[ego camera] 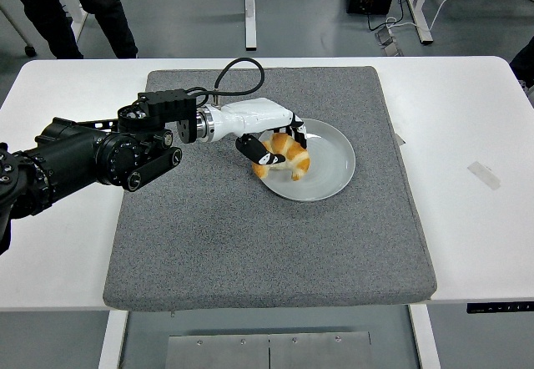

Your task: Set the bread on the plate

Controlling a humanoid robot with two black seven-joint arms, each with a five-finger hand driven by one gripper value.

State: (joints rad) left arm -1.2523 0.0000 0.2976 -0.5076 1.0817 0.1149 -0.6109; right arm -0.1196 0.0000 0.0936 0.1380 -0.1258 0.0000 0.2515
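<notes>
One golden curved bread on plate, left hand fingers gripping it.

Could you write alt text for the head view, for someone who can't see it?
A robot's left hand has its fingers around a croissant at the left edge of a grey plate. The plate sits on a grey mat covering a white table, and a person's legs show at the top left.
</notes>
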